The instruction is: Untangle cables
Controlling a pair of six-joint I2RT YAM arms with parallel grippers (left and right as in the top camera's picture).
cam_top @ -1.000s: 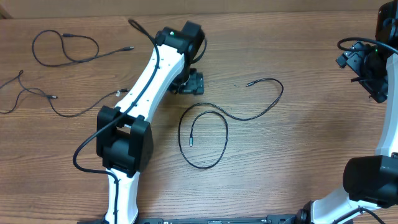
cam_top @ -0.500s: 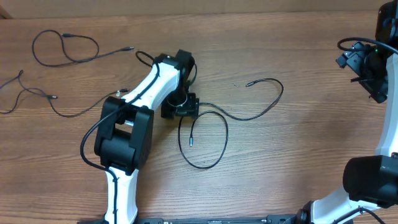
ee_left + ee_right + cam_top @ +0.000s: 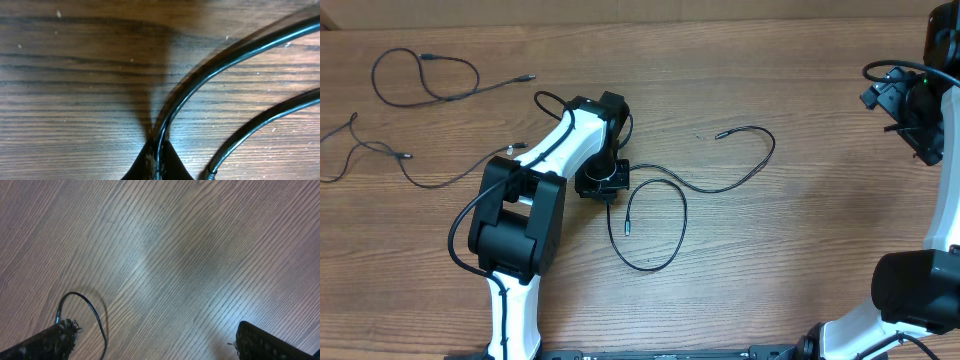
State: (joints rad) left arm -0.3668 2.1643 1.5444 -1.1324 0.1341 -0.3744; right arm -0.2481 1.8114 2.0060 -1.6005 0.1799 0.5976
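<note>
Pinching looped cable [image 3: 684,215] at frame centre, left gripper [image 3: 157,166] is clamped on it; strand runs up-right from tips. Right gripper [image 3: 160,342] gapes wide, far right edge.

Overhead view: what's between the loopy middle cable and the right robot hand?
Just bare wooden table between cable and right gripper, shown overhead.

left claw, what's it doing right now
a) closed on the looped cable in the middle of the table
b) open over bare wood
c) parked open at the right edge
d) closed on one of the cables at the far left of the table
a: in the left wrist view the left claw has its tips pinched together on the looped cable, which curves away from between them.
</note>
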